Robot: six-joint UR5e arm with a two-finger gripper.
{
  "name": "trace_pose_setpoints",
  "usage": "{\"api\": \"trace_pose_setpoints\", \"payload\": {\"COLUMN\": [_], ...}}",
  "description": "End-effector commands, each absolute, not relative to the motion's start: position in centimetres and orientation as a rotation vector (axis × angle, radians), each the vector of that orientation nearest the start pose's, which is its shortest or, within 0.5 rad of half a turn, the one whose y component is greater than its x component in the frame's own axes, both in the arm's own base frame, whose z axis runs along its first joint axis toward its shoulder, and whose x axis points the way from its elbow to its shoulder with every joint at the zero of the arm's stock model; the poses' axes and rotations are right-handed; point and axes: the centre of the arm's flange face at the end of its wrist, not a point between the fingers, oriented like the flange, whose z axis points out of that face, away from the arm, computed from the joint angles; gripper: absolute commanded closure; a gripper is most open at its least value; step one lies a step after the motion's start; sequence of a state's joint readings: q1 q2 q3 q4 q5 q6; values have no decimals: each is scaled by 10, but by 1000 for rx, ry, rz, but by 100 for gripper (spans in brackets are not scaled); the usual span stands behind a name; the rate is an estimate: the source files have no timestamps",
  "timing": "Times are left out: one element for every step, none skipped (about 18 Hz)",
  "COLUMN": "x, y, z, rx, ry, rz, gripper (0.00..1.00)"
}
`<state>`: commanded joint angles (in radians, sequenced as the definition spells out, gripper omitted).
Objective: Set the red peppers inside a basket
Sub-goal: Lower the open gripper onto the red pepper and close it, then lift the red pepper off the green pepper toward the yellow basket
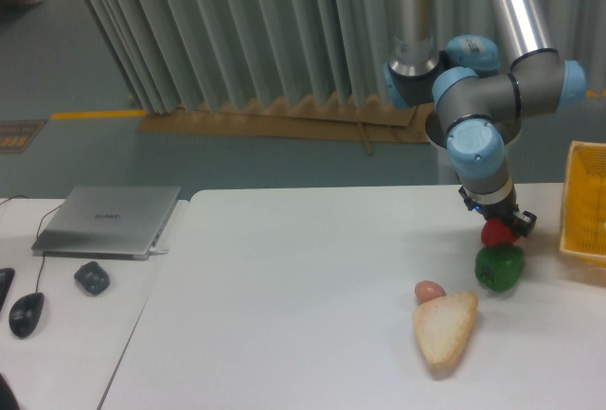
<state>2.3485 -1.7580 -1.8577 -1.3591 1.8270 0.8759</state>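
Note:
The red pepper (494,234) is small and glossy, sitting at the right of the white table just behind the green pepper (498,268). My gripper (505,227) reaches down onto the red pepper, its dark fingers on either side of it and apparently closed on it. The yellow lattice basket (587,204) stands at the table's far right edge, cut off by the frame, a short way right of the gripper.
A pinkish egg-like object (430,290) and a wedge of bread (445,329) lie left and in front of the peppers. On the grey desk at left rest a closed laptop (109,221), a small dark object (92,277) and a mouse (26,313).

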Motion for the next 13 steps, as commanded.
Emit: {"api": "trace_pose_setpoints", "payload": {"x": [-273, -270, -266, -266, -266, -266, -265, -264, -264, -265, -265, -264, -264], "y": [432, 434, 438, 439, 439, 439, 437, 437, 438, 438, 438, 438, 437], "z": [284, 285, 286, 284, 282, 282, 282, 281, 283, 285, 286, 287, 287], "rx": [-3496, -3496, -3494, -3495, -3503, -3504, -3502, -3501, -3497, -3496, -3495, -3494, -3497], "ry": [233, 244, 260, 242, 242, 239, 258, 257, 256, 256, 255, 257, 259], "rz": [-30, -29, -24, -19, -20, -18, -23, -25, -27, -25, -23, -22, -28], "gripper": [66, 66, 66, 67, 66, 72, 73, 78, 79, 81, 84, 84, 84]}}
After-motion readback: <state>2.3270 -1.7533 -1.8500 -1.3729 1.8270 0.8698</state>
